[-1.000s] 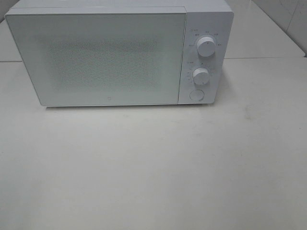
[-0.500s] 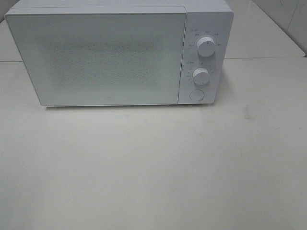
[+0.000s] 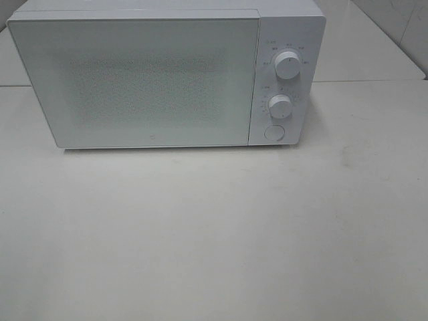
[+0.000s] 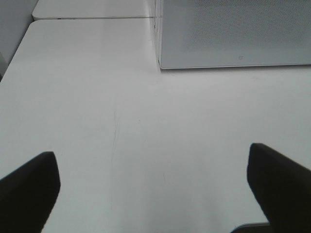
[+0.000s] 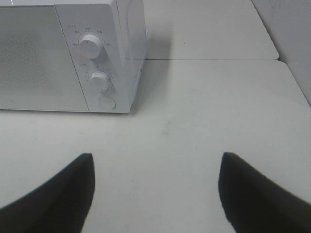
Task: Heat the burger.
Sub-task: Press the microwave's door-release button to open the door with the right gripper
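The burger is out of view in every frame. A white microwave (image 3: pixel 164 73) stands at the back of the table with its door shut; I cannot see through the door. Its panel carries two round knobs (image 3: pixel 287 65) and a round button (image 3: pixel 273 132). My left gripper (image 4: pixel 153 179) is open over bare table, well short of the microwave's near left corner (image 4: pixel 160 65). My right gripper (image 5: pixel 155 187) is open too, empty, off the microwave's right end (image 5: pixel 109 58). Neither arm shows in the exterior high view.
The white table (image 3: pixel 214 234) stretches in front of the microwave. A seam (image 3: pixel 374 81) runs across it to a second tabletop behind. A tiled wall (image 3: pixel 401 27) rises at the back right.
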You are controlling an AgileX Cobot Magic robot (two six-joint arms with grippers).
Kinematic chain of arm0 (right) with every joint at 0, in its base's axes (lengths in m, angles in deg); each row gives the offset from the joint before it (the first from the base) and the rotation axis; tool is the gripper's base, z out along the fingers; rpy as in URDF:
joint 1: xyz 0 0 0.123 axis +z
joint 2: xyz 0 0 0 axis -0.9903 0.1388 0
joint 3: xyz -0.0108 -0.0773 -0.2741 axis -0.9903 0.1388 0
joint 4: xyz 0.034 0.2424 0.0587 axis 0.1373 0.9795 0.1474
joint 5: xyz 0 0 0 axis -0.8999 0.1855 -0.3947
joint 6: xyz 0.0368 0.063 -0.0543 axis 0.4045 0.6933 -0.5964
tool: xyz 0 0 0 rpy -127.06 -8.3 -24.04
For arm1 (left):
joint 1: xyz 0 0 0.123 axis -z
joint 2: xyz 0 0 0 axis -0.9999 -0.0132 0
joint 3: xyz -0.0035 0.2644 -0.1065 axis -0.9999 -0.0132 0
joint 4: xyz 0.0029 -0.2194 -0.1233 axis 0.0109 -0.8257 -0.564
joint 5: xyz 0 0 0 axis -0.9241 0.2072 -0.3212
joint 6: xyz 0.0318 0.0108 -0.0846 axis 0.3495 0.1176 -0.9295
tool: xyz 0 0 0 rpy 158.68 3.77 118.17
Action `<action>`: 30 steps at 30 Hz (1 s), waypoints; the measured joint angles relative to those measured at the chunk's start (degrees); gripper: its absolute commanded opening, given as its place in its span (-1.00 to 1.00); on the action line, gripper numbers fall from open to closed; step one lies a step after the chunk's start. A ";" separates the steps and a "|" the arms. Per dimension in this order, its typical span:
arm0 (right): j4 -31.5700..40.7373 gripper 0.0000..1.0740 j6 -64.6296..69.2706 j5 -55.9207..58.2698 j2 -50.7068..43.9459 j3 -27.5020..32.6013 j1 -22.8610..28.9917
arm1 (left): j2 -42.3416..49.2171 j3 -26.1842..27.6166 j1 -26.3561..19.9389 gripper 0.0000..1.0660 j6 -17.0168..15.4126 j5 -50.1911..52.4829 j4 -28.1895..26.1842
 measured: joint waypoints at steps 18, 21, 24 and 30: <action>0.00 0.29 0.00 -34.55 24.41 6.25 0.00 | 0.00 0.00 0.00 0.86 0.00 0.00 0.00; 0.00 0.29 0.00 -42.00 28.93 8.08 0.00 | 0.00 0.00 0.00 0.86 0.00 0.00 0.00; 0.00 0.29 0.00 -49.85 33.23 9.74 0.00 | 0.00 0.00 0.00 0.86 0.00 0.00 0.00; 0.00 0.29 0.00 -63.25 40.91 12.09 0.00 | 0.00 0.00 0.00 0.86 0.00 0.00 0.00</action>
